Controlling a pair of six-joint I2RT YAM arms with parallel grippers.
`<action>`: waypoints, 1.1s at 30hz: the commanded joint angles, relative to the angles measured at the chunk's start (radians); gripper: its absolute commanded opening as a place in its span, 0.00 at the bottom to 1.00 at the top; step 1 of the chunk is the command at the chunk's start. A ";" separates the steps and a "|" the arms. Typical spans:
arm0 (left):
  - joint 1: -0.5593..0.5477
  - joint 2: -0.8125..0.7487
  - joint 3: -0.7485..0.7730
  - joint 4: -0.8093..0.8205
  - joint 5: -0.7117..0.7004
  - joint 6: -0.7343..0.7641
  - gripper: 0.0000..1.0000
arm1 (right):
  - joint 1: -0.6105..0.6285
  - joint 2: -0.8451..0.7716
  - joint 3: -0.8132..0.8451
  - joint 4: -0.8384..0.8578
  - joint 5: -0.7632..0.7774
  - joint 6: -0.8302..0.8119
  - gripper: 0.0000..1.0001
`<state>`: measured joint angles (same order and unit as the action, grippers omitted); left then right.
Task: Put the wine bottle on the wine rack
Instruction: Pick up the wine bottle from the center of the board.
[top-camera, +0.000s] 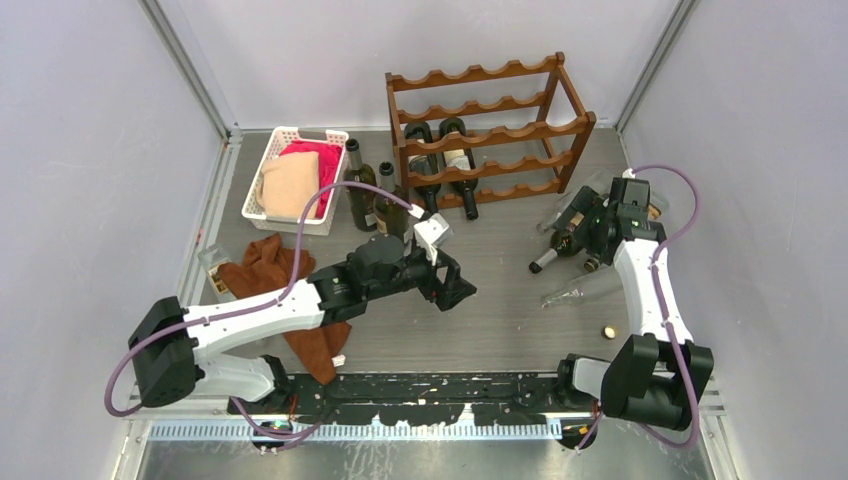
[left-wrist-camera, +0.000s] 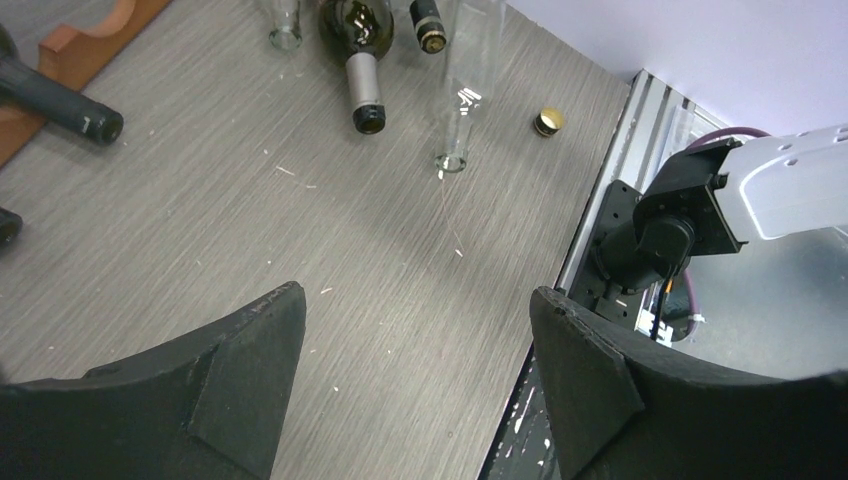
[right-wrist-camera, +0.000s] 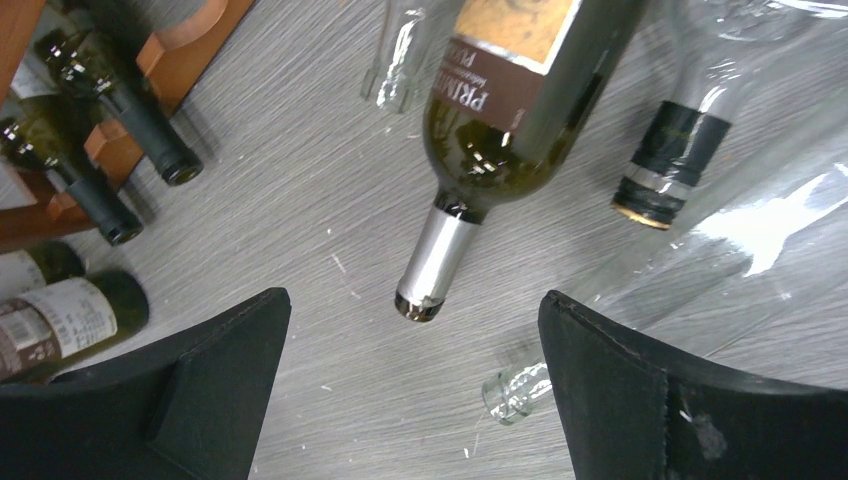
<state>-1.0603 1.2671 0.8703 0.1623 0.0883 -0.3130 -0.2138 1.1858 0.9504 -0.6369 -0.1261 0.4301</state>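
Only legible mark: letters "PRIM", pale on a dark maroon band, on the paper label (right-wrist-camera: 490, 95) of the green wine bottle (right-wrist-camera: 505, 165) lying on its side right of the wine rack (right-wrist-camera: 195, 35); the word runs on but cannot be read further. Tan panel beyond the band: print blurred. Pale-labelled bottle (right-wrist-camera: 62, 320) below the rack: small lines, unreadable.

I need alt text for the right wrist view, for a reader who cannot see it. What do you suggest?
The right end effector, open, hovers over a labelled green wine bottle lying on the grey table, its silver neck pointing between the fingers. Clear bottles lie beside it; the wooden wine rack with two dark bottles is at upper left.
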 joint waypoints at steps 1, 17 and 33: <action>-0.003 0.042 0.071 0.030 -0.001 -0.032 0.81 | -0.008 0.054 0.045 -0.008 0.085 0.046 1.00; -0.004 0.094 0.086 0.033 -0.019 -0.097 0.80 | -0.014 0.313 0.185 0.070 0.202 0.105 0.85; -0.004 0.118 0.107 0.022 -0.026 -0.063 0.81 | -0.020 0.470 0.217 0.069 0.215 0.134 0.81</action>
<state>-1.0603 1.3899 0.9363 0.1516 0.0719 -0.3885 -0.2264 1.6417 1.1267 -0.5869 0.0586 0.5442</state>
